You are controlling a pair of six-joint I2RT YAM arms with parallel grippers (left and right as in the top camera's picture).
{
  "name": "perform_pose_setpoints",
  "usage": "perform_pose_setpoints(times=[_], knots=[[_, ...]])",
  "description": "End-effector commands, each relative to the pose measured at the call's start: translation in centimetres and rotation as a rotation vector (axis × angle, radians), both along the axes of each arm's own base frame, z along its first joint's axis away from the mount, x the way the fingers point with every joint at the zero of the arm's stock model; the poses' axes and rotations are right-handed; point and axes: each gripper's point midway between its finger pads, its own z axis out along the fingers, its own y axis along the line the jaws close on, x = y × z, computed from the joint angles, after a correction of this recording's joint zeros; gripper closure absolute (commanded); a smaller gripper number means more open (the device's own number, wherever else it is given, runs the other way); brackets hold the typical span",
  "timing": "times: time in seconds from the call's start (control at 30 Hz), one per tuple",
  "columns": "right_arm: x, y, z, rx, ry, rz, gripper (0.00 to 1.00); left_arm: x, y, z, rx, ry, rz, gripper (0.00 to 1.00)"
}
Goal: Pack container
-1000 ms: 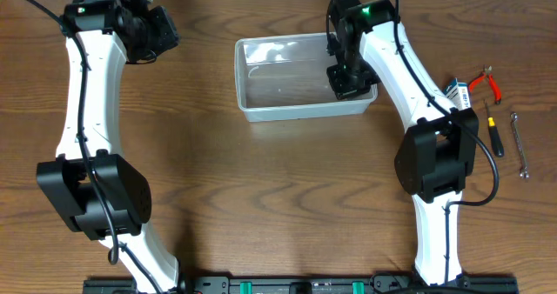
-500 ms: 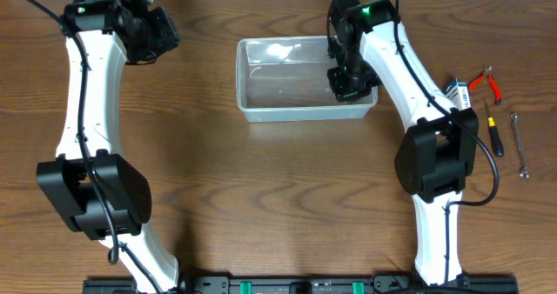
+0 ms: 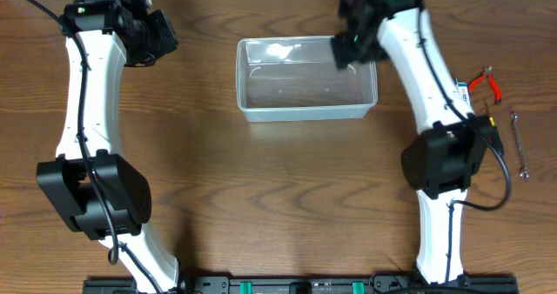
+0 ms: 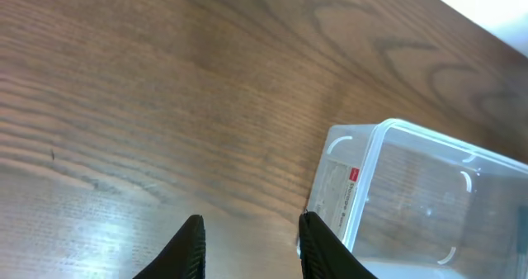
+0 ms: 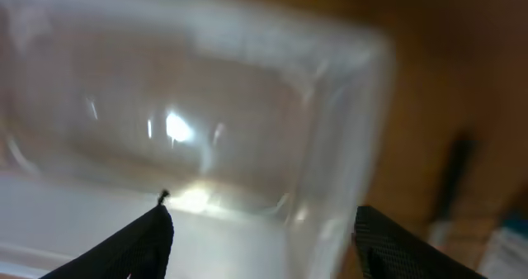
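Letting go is what has just changed. My right hand [image 3: 354,49] sat pinched shut, low at the right end of the container [image 3: 305,113], a second ago. Now its fingers stand wide apart and it has risen to the tub's far right corner. The right wrist view is blurred, yet it shows both fingers spread with nothing between them and the clear wall of the tub [image 5: 346,147] below.

The container rests on the worktop [image 3: 278,198] between my two arms, towards the far edge. Its long sides now run squarer to that edge than before, when it sat slightly skewed. As far as I can see through the plastic, it is empty.

My left hand [image 3: 152,33] hangs off to the tub's left, well apart from it. Its fingers are a modest gap apart and carry nothing, and the tub's near corner [image 4: 363,159] shows just beyond them.

I judge that I was only setting the tub straight, so the packing itself has not begun. The red-handled pliers [image 3: 487,83], the screwdriver [image 3: 493,130] and the wrench [image 3: 520,146] all lie outside it, beyond my right arm. With the right hand free and spread, that is the hand to send for them.
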Motion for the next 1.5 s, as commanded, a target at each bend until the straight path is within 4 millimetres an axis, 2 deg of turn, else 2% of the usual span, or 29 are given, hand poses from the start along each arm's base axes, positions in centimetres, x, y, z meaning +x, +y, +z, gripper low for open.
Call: perform_pose_setpoints(times=[0.0,0.07,0.1,0.23,0.33,0.4,0.5,0.7,1.0,1.1,1.23,1.37,1.47], knots=[[2.2,-3.8,5.3,-0.038,-0.161,-0.076,0.21,0.0,0.5,0.9,0.021,-0.017,0.011,0.73],[2.3,-5.8,7.5,-0.06,-0.206,-0.114,0.04,-0.1,0.5,0.9,0.021,-0.012,0.011,0.73],[2.1,-6.9,8.5,-0.08,-0.22,-0.113,0.01,-0.1,0.5,0.9,0.02,-0.008,0.011,0.73],[0.4,-10.9,10.5,-0.119,-0.208,-0.124,0.01,-0.4,0.5,0.7,0.019,0.005,0.011,0.73],[-1.5,-13.9,9.8,-0.131,-0.128,-0.18,0.01,-0.5,0.5,0.7,0.019,0.006,0.011,0.73],[-2.3,-15.0,9.3,-0.114,-0.086,-0.203,0.01,-0.5,0.5,0.7,0.019,0.006,0.011,0.73],[-2.4,-15.1,9.3,-0.072,-0.083,-0.206,0.01,-0.5,0.5,0.7,0.019,0.006,0.011,0.73],[-2.5,-15.4,9.1,-0.104,-0.073,-0.194,0.01,-0.7,0.4,0.6,0.019,0.016,0.01,0.73],[-3.2,-16.0,4.8,-0.122,0.069,-0.165,0.01,-1.3,0.9,0.1,0.07,0.037,-0.026,0.73],[-3.6,-15.8,4.1,-0.123,0.101,-0.161,0.01,-1.3,0.9,0.1,0.071,0.037,-0.025,0.73],[-4.3,-15.3,5.1,-0.11,0.09,-0.174,0.01,-1.3,1.2,0.1,0.086,0.039,-0.018,0.73],[-5.2,-15.1,8.2,-0.101,0.019,-0.183,0.01,-1.3,1.6,0.0,0.103,0.042,-0.01,0.73],[-6.7,-14.9,10.8,-0.077,-0.032,-0.19,0.01,-1.3,1.6,0.0,0.103,0.042,-0.01,0.73]])
